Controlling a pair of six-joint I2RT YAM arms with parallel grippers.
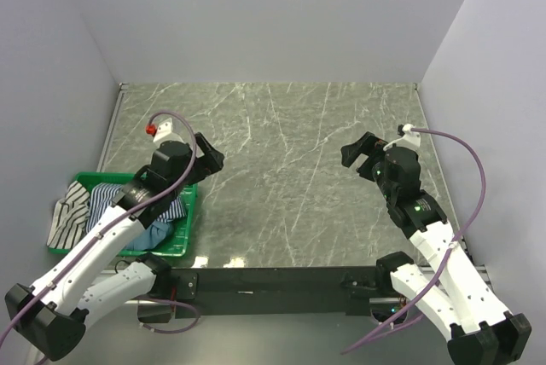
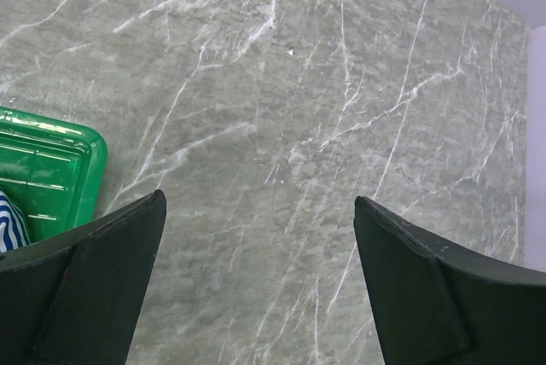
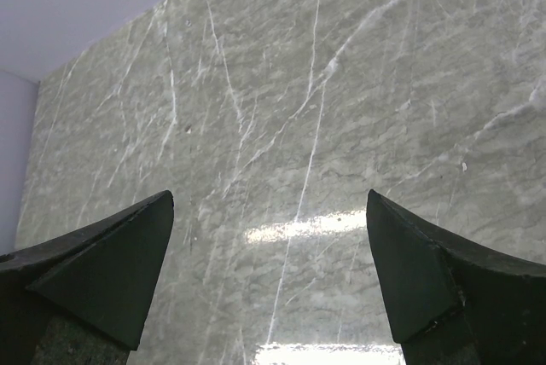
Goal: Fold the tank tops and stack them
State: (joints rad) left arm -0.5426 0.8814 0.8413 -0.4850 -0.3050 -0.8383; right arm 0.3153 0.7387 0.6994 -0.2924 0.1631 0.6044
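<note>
The tank tops (image 1: 111, 203) are heaped together in the green basket (image 1: 175, 246) at the marble table's (image 1: 290, 126) left edge, with the broad-striped tank top (image 1: 66, 216) draped over its rim. The left gripper (image 1: 213, 154) and right gripper (image 1: 363, 153) are held spread and empty above the table. Because the garments lie tangled, two could be dragged out at once.

Soft cloth tank tops (image 1: 72, 211) lie in a glossy plastic basket (image 1: 181, 241) on a smooth, shiny stone-look table (image 1: 299, 152).
</note>
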